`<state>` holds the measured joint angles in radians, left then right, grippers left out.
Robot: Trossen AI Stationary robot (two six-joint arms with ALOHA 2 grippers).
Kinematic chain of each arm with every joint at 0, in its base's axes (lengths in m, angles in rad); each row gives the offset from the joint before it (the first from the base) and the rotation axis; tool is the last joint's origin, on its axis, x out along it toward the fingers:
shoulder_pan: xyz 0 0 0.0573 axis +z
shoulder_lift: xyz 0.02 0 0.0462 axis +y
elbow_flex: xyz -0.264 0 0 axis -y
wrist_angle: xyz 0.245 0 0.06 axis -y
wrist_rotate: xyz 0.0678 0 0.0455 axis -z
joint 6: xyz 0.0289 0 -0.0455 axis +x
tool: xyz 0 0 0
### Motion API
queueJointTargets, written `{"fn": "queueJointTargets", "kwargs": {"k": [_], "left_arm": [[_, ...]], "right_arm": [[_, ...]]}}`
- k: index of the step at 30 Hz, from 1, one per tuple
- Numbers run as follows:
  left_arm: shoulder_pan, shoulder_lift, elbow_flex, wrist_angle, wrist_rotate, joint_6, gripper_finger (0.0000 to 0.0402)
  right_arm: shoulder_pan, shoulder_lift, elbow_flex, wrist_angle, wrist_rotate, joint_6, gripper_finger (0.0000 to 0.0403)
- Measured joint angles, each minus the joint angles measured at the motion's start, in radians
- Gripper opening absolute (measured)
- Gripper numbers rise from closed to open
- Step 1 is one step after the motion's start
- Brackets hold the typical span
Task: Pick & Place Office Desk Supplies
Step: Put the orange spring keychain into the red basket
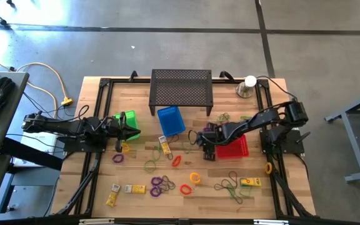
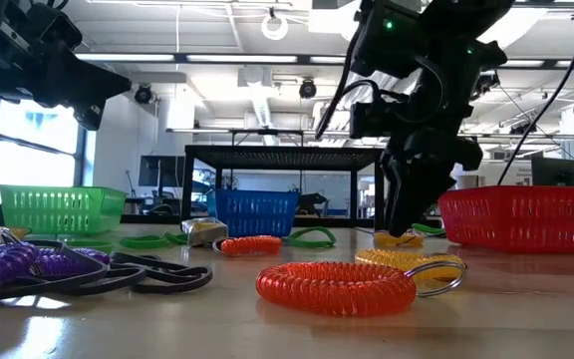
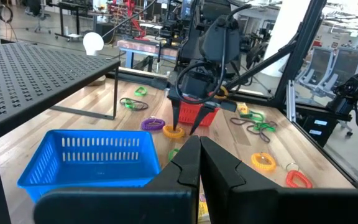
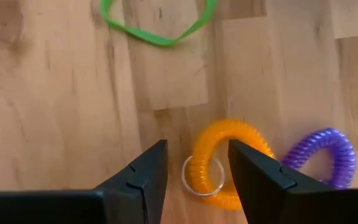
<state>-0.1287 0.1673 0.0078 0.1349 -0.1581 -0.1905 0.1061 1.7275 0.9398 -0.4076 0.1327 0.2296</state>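
right gripper [image 4: 194,165] jaws spread over orange coil [image 4: 229,158]; left gripper [image 3: 199,163] jaws pressed together.

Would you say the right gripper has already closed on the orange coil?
No, the right gripper is open, its fingers either side of the orange coil, not yet clamped.

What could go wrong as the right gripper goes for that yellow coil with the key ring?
The open right gripper straddles the yellow coil near its metal ring, so the fingers might pinch only the ring and let the coil dangle or slip. The purple coil lies right beside it and could get nudged or dragged along.
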Motion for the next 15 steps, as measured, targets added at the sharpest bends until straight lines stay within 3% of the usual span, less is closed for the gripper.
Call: {"fn": "queueJointTargets", "kwargs": {"k": [15], "left_arm": [[0.000, 0.015, 0.000, -0.002, 0.000, 0.000, 0.0000]], "right_arm": [[-0.017, 0.045, 0.002, 0.000, 0.035, 0.006, 0.0158]]}}
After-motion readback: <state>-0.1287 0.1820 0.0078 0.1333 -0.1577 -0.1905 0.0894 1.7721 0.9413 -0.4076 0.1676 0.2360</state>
